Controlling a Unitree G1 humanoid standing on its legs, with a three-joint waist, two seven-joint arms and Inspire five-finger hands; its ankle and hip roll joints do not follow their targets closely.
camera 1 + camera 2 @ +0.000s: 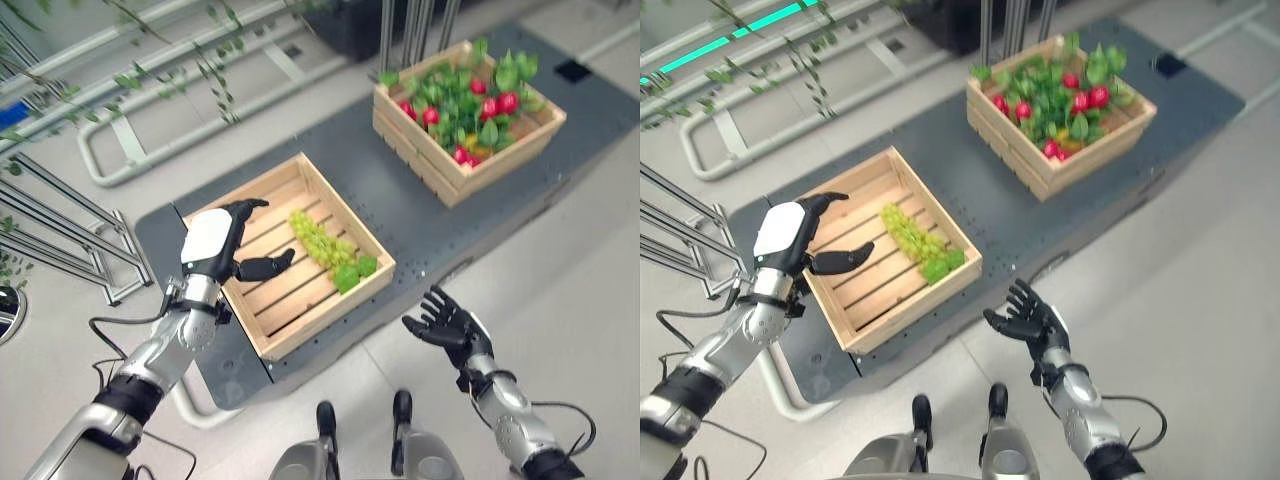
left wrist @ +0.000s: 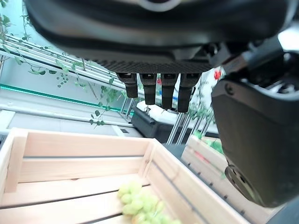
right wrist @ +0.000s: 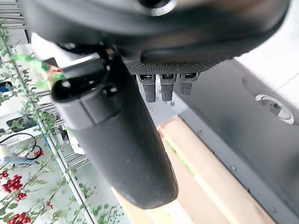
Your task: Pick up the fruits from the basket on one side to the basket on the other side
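Grey lab floor with a dark grey platform (image 1: pixel 400 215) carrying 2 wooden crates. Green grape bunch (image 1: pixel 325 248) lies in the near left crate (image 1: pixel 325 320), toward its right side, touching the slats; nothing else is in that crate. Far right crate (image 1: pixel 445 185) is packed with red fruits (image 1: pixel 500 103) among green leaves.

Progress, as a judgement: 1 grape bunch is across, and most fruit sits in the far crate, so the bulk of the transfer looks left to do, if near left is the target. Direction can't be confirmed from these views.

Left hand (image 1: pixel 215 245) hovers over the near crate's left part, fingers spread and relaxed, thumb pointing toward the grapes, holding nothing; well apart from the bunch. Right hand (image 1: pixel 450 322) hangs off the platform's near edge, over the floor, fingers splayed wide, empty. Neither hand is near the far crate. Metal racks (image 1: pixel 60 240) and hanging vines (image 1: pixel 190 70) at the left and far side.
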